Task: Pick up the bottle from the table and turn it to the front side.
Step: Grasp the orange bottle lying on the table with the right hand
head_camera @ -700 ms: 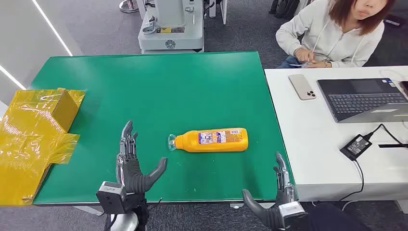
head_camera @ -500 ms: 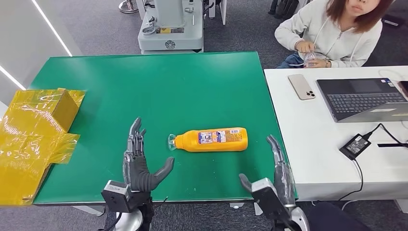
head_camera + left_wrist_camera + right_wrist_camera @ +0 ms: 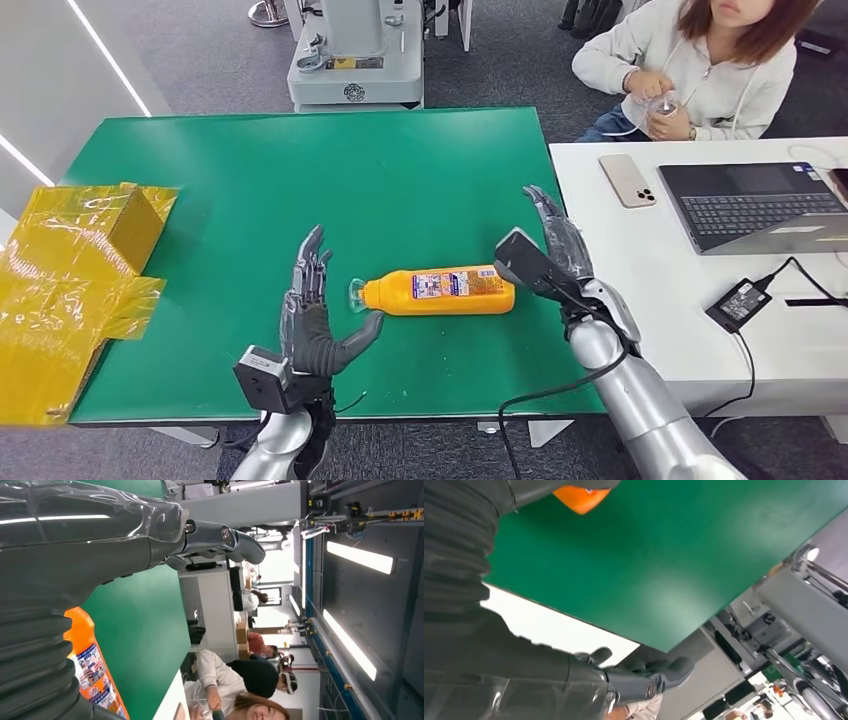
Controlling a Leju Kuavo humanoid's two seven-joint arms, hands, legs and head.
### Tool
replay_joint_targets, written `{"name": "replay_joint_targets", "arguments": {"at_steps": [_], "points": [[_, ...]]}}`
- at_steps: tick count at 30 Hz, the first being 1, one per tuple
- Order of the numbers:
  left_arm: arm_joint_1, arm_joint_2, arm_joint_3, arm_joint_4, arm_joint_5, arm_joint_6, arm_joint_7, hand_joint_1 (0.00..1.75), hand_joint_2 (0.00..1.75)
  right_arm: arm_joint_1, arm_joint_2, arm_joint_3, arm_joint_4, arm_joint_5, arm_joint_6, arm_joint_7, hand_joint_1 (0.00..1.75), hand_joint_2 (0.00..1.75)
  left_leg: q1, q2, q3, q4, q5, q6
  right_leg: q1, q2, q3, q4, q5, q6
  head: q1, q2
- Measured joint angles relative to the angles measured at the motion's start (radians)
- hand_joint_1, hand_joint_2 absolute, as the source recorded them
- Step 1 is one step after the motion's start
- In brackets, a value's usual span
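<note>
Between both hands: bottle (image 3: 445, 290) lying flat; left fingers (image 3: 308, 275) spread; right fingers (image 3: 556, 228) spread

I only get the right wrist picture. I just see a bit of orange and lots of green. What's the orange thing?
Observer: In the head view it is an orange bottle lying on its side on the green table, with a label showing on top.
Operator: Where is my other hand?
Observer: The left hand is at the bottle's cap end, fingers apart. Its thumb is close by the neck, and I cannot tell whether it touches.
Operator: Am I holding the bottle yet?
Observer: No. The right hand is beside the bottle's base with its fingers stretched out, and the bottle lies flat on the table.
</note>
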Motion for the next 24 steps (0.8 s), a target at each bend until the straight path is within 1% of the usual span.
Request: {"name": "replay_joint_targets", "arguments": {"at_steps": [3, 5, 7, 9, 13, 16, 21, 24], "points": [[-0.020, -0.001, -0.007, 0.024, 0.012, -0.016, -0.004, 0.00, 1.75, -0.082, 0.001, 0.054, 0.102, 0.011, 0.108, -0.011, 0.00, 1.75, 0.000, 0.000, -0.001, 0.000, 0.000, 0.000, 0.000, 0.000, -0.001, 0.000, 0.000, 0.000, 0.000, 0.000], [-0.036, -0.004, -0.016, 0.042, 0.018, -0.028, -0.004, 0.00, 1.75, -0.150, 0.012, 0.105, 0.182, 0.028, 0.182, -0.018, 0.00, 1.75, 0.000, 0.000, -0.001, 0.000, 0.000, 0.000, 0.000, 0.000, -0.001, 0.001, 0.000, 0.000, 0.000, 0.000], [-0.050, -0.011, -0.025, 0.055, 0.020, -0.036, -0.004, 0.00, 1.75, -0.213, 0.035, 0.149, 0.253, 0.032, 0.225, -0.019, 0.00, 1.75, 0.000, 0.001, -0.001, 0.000, 0.000, 0.000, 0.000, 0.001, -0.001, 0.001, 0.000, 0.000, 0.000, 0.000], [-0.061, -0.016, -0.031, 0.065, 0.019, -0.040, -0.004, 0.00, 1.75, -0.260, 0.058, 0.179, 0.305, 0.029, 0.245, -0.019, 0.00, 1.75, 0.000, 0.000, -0.001, 0.000, 0.000, 0.000, 0.000, 0.000, -0.001, 0.001, 0.000, 0.000, 0.000, 0.000], [-0.074, -0.023, -0.035, 0.081, 0.019, -0.041, -0.003, 0.00, 1.75, -0.311, 0.086, 0.211, 0.367, 0.015, 0.270, -0.025, 0.00, 1.75, 0.000, -0.002, -0.001, 0.000, 0.001, -0.001, 0.000, -0.002, -0.001, 0.001, 0.000, 0.000, 0.000, 0.000], [-0.083, -0.026, -0.038, 0.093, 0.019, -0.048, -0.001, 0.00, 1.75, -0.334, 0.096, 0.222, 0.398, -0.034, 0.356, -0.042, 0.00, 1.75, 0.000, -0.001, -0.002, 0.000, 0.001, -0.001, 0.000, -0.001, -0.001, 0.001, 0.000, 0.000, 0.000, 0.000], [-0.106, -0.032, -0.043, 0.115, 0.016, -0.053, 0.003, 0.00, 1.75, -0.384, 0.115, 0.241, 0.443, -0.089, 0.467, -0.047, 0.00, 1.75, 0.000, -0.001, -0.002, 0.000, 0.001, -0.001, 0.000, -0.001, -0.002, 0.001, 0.000, 0.000, 0.000, 0.000], [-0.126, -0.034, -0.044, 0.141, 0.019, -0.040, 0.006, 0.00, 1.75, -0.431, 0.140, 0.270, 0.485, -0.118, 0.542, -0.035, 0.00, 1.75, 0.000, -0.001, -0.002, 0.000, 0.001, -0.001, 0.000, 0.000, -0.002, 0.001, 0.000, 0.000, 0.000, 0.000]]}}
